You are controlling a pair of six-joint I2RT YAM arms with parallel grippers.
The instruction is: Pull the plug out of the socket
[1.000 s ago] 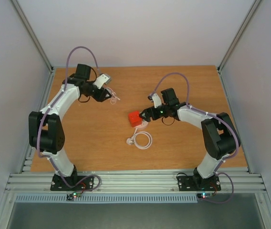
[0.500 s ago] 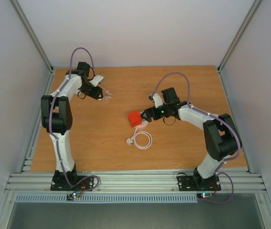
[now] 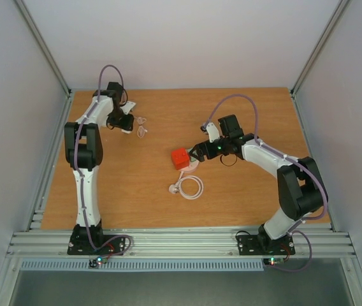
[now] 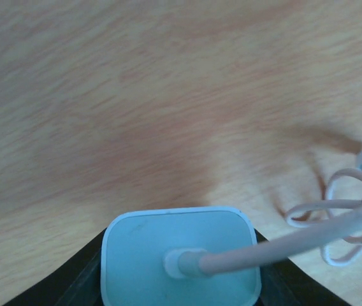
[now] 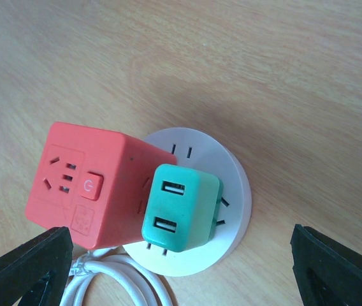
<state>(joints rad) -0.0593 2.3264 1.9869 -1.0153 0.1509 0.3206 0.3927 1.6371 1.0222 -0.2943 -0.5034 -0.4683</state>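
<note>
A brown wood-grain tabletop (image 3: 245,197) makes the floor of the booth. Pale grey walls (image 3: 187,44) close it in, with slanted metal posts (image 3: 47,52) at the back corners. Near the middle of the board stands a red plastic cube adapter (image 3: 180,158), with plug holes and a small square button on one face. Touching its side is a smaller green plastic cube (image 5: 181,207) with two USB slots on top. Just in front of the red cube lies a loose coil of white cable (image 3: 191,187). Ribbed aluminium rails (image 3: 181,241) run along the near edge, and below them is a grey slotted strip (image 3: 181,264).
</note>
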